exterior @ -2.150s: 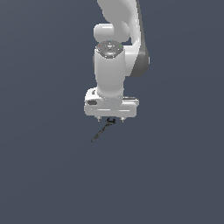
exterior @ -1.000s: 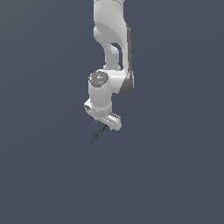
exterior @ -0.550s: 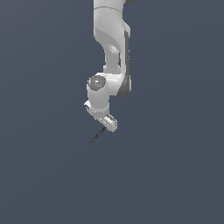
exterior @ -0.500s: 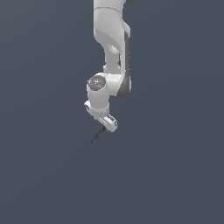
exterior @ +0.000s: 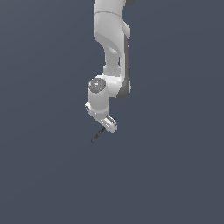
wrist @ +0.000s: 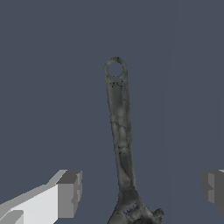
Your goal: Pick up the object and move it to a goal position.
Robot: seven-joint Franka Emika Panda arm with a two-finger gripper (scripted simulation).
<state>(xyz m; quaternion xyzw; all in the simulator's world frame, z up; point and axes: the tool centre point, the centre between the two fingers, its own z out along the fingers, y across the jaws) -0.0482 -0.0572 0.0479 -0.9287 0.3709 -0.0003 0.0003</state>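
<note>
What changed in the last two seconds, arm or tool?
The arm swung round: the wrist that faced the exterior camera square-on now sits turned, the pincer slanting toward the exterior view's right. Most of that turn came first; lately, barely any motion. The dark adjustable wrench stayed put, lying between the open fingers, not gripped.

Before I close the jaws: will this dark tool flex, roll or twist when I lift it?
The dark tool looks like flat, rigid metal, so it will probably not flex or roll. Its head end looks bulkier than the ring end, so lifted from mid-handle it may tip. The jaws stand open either side of the handle; the thin shaft could pivot.
</note>
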